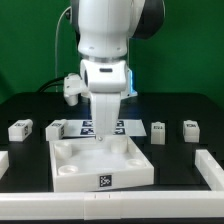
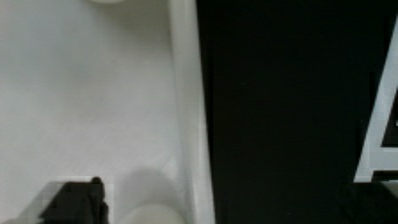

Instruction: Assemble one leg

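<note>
Several small white legs lie in a row on the black table: two at the exterior view's left (image 1: 20,128) (image 1: 57,127) and two at its right (image 1: 158,130) (image 1: 190,128). The large white square piece (image 1: 75,170) with corner sockets lies in front, with a tag on its near face. My gripper (image 1: 103,138) hangs low over that piece's far edge. In the wrist view my gripper (image 2: 222,205) is open and empty; one dark fingertip (image 2: 75,202) is over the white piece (image 2: 89,100), and its round socket (image 2: 164,205) is close by. No leg is between the jaws.
The marker board (image 1: 122,126) lies behind the arm. White rails stand at the exterior view's left (image 1: 4,160) and right (image 1: 208,170) edges of the table. A white strip (image 2: 388,120) shows at the wrist view's edge.
</note>
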`<state>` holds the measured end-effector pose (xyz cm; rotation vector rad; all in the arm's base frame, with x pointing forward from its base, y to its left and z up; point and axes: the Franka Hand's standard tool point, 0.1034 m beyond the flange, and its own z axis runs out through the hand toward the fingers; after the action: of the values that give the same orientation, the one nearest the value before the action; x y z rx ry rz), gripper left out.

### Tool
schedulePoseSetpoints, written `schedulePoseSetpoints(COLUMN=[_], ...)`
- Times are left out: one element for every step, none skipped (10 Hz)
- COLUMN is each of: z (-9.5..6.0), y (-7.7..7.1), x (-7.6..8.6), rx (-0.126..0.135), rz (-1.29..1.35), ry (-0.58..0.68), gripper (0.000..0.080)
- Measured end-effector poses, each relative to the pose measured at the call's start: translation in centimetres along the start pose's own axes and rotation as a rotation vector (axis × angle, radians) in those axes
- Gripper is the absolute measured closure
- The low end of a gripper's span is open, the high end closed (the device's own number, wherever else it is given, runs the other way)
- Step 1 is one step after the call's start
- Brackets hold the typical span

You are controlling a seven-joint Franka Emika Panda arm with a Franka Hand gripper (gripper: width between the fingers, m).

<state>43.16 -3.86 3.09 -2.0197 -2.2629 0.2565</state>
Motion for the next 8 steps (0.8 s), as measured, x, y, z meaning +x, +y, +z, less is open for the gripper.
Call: schedulePoseSetpoints(z=[0.4, 0.7, 1.1, 1.1, 1.2, 1.8, 2.2, 2.3], y=[0.0, 0.1, -0.1, -0.1, 0.0, 0.0, 0.0, 0.0], x=[-0.1, -0.1, 0.0, 0.0, 0.0, 0.0, -0.1, -0.1], rx=[0.006, 0.011, 0.018, 0.019, 0.02, 0.03, 0.036, 0.037], rz=[0.001, 0.0, 0.0, -0.001, 0.0, 0.0, 0.004, 0.007], ry=[0.002, 0.004, 0.006, 0.006, 0.007, 0.01, 0.013, 0.013], gripper=[0.0149, 0.0149, 0.0149, 0.0149, 0.0175, 0.0308, 0.0453, 0.0588])
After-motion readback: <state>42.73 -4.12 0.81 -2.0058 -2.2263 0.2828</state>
